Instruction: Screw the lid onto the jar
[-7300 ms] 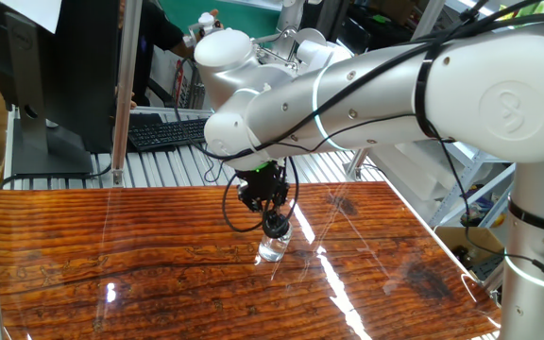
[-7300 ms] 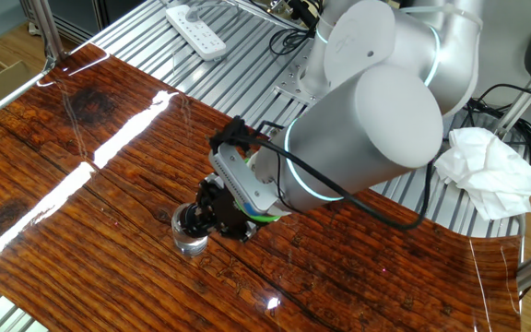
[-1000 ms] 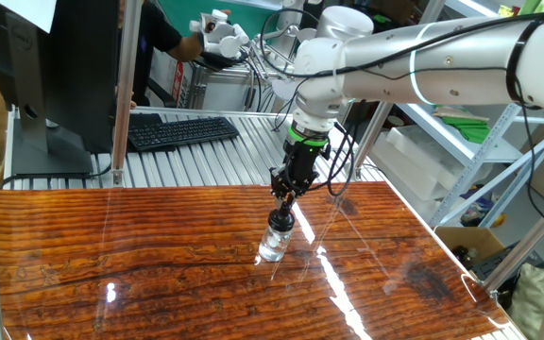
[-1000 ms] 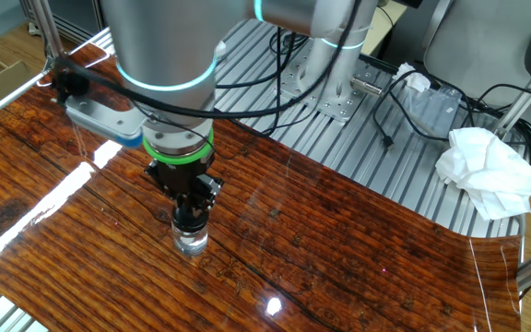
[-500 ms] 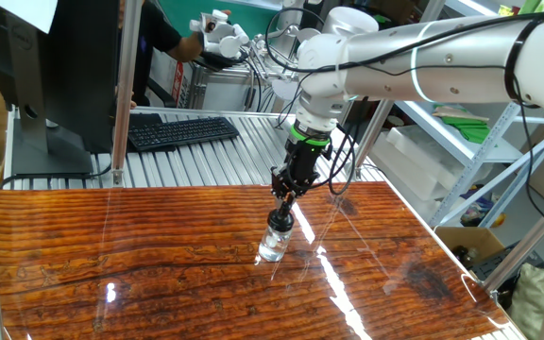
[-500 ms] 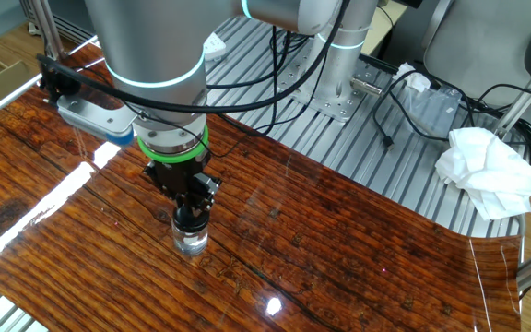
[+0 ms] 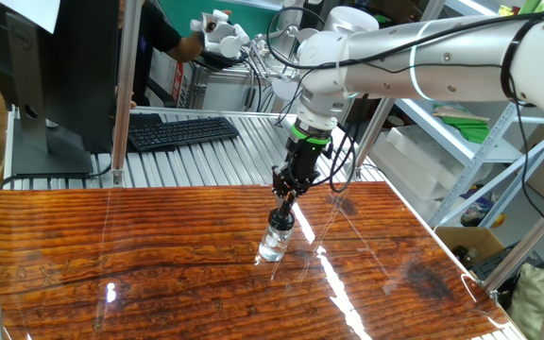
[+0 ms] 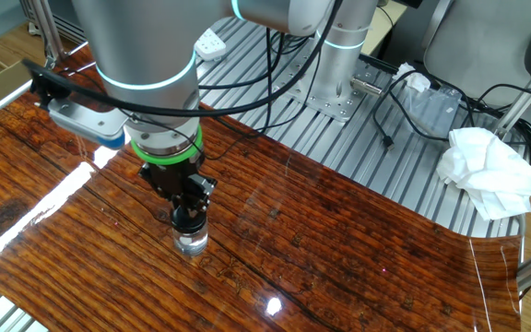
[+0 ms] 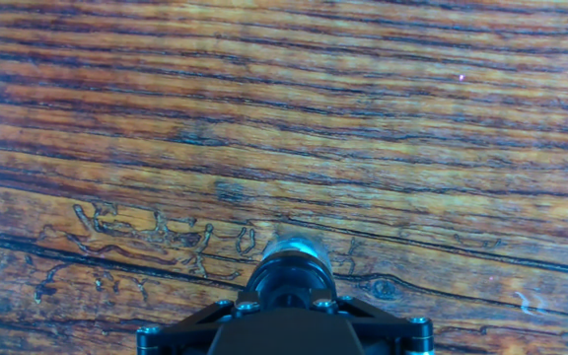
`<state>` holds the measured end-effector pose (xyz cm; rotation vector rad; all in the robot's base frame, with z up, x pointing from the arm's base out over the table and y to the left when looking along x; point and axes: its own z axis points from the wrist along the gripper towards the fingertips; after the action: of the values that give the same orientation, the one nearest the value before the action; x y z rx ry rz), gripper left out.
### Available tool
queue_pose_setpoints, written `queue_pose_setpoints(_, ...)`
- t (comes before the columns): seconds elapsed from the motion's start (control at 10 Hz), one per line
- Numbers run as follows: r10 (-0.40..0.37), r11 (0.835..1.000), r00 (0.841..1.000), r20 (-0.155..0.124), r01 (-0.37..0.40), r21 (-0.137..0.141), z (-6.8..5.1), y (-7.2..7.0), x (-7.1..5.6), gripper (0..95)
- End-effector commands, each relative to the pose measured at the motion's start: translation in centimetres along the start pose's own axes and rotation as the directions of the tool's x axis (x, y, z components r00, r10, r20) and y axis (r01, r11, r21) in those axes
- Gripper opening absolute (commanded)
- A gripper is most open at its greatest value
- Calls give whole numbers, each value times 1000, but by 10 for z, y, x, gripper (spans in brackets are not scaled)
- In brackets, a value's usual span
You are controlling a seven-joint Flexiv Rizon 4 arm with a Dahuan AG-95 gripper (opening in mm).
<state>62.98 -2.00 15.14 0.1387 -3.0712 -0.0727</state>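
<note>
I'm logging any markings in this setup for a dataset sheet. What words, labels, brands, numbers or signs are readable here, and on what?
None can be read in any view.
The lid and the jar: no label shows.
The keyboard: its key legends are too small to read.
The table: the dark squiggles in the hand view are wood grain, not writing.

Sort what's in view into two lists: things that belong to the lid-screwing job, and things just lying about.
Part of the job:
- jar, standing on the table
- lid, on top of the jar
- gripper, closed on the lid

Lying about:
- keyboard
- crumpled white cloth
- power strip
</note>
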Motion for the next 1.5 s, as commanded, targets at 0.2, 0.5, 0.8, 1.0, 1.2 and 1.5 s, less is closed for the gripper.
queue_pose_setpoints(0.2, 0, 1000, 1000, -2, 0, -1, 0, -1, 1, 0)
queue_pose_setpoints(0.5, 0, 1000, 1000, -3, 0, -4, 0, -1, 1, 0)
queue_pose_setpoints(0.8, 1, 1000, 1000, -4, -1, -5, -1, -1, 2, 0)
queue_pose_setpoints(1.0, 3, 1000, 1000, -4, -3, -5, 0, 0, 3, 0)
queue_pose_setpoints(1.2, 4, 1000, 1000, -1, -4, -5, 1, 1, 3, 0)
queue_pose_setpoints(1.5, 4, 1000, 1000, 0, -4, -6, 2, 2, 4, 0)
